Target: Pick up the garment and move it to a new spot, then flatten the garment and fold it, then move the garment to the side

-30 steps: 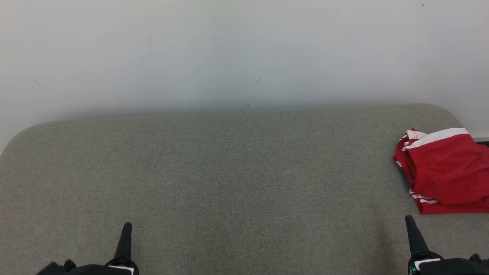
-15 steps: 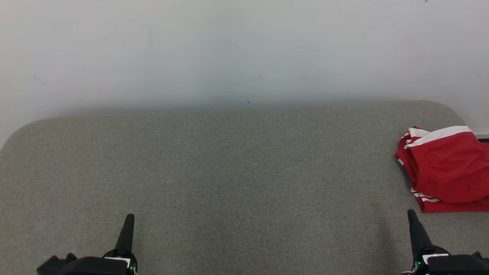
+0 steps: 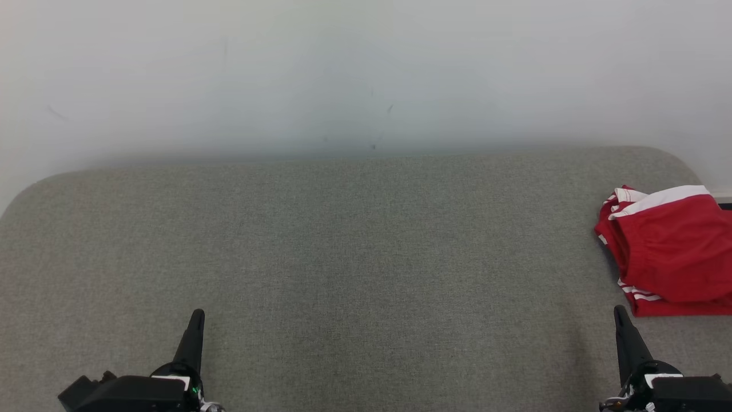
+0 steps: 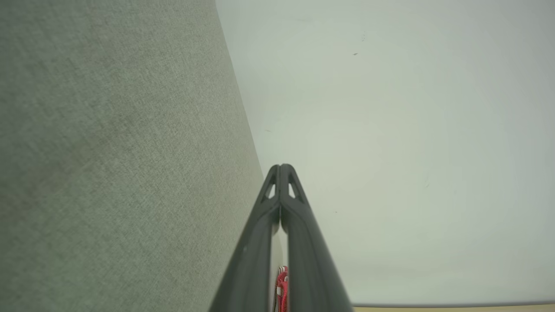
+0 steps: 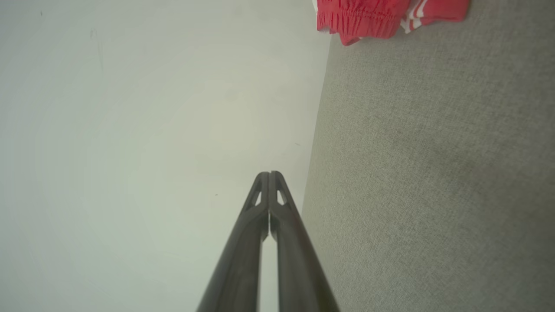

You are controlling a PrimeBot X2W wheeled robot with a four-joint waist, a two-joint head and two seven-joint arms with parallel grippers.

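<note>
In the head view, the left gripper (image 3: 197, 315) and the right gripper (image 3: 619, 312) each rise from the bottom edge as a single dark spike over the grey fabric surface (image 3: 343, 257), with a pale wall (image 3: 343, 68) beyond their tips. The red garment (image 3: 669, 252), trimmed with white bands and lying bunched in folds, sits on the surface just ahead of the right gripper's tip and to its outer side, not touching it. It is well apart from the left gripper and is cut off by the picture's edge. In the left wrist view, the left gripper (image 4: 281, 167) has its jaws pressed together at the tips with nothing between them. The grey surface (image 4: 108, 151) runs along one side of the fingers and the wall (image 4: 412, 130) along the other. A red sliver of the garment (image 4: 282, 286) shows through the narrow slit low between the two finger shanks, far behind them. In the right wrist view, the right gripper (image 5: 269, 174) likewise has its jaws closed tip to tip and holds nothing. The garment (image 5: 368, 15) lies well beyond the tips, on the grey surface (image 5: 433, 151) where it meets the wall (image 5: 130, 108).
</note>
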